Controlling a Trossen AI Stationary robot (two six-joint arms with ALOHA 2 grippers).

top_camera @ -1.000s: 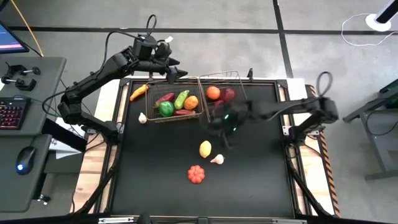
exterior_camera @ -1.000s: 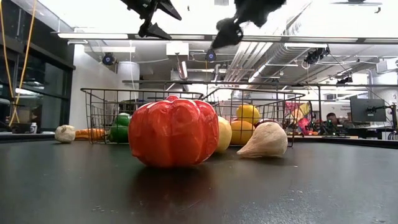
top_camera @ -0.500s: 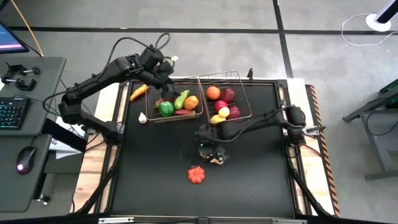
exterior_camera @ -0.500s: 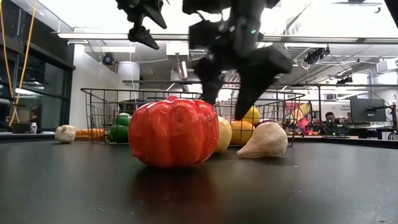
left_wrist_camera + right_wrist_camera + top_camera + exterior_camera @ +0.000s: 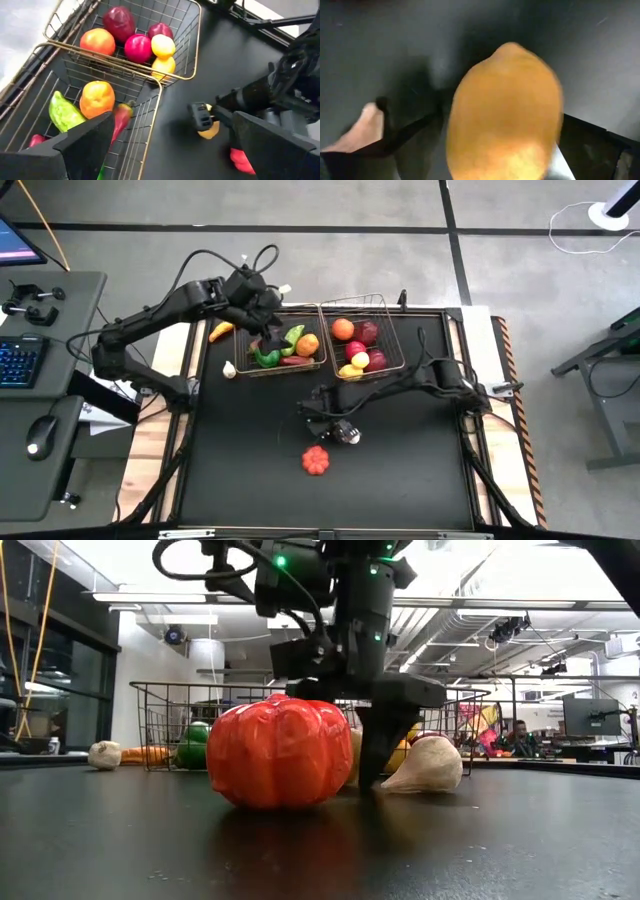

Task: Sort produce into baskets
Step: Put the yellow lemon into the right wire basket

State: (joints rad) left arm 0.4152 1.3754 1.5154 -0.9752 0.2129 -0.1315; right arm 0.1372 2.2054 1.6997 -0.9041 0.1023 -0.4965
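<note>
A yellow lemon lies on the black table between a red tomato and a garlic bulb. My right gripper is down at the table and open, one finger on each side of the lemon. Whether the fingers touch it, I cannot tell. In the low view one finger stands on the table beside the lemon. My left gripper is open and empty, above the left basket, which holds a green pepper, an orange and other pieces. The right basket holds an orange, red apples and lemons.
A second garlic bulb lies on the table left of the left basket. A carrot lies at the table's far left corner. The two baskets stand side by side along the far edge. A desk with keyboard and mouse stands beyond the table's left.
My right gripper has gone down to the table, ending astride the lemon. My left gripper has gone from beyond the far edge toward the near edge and down, ending over the left basket.
</note>
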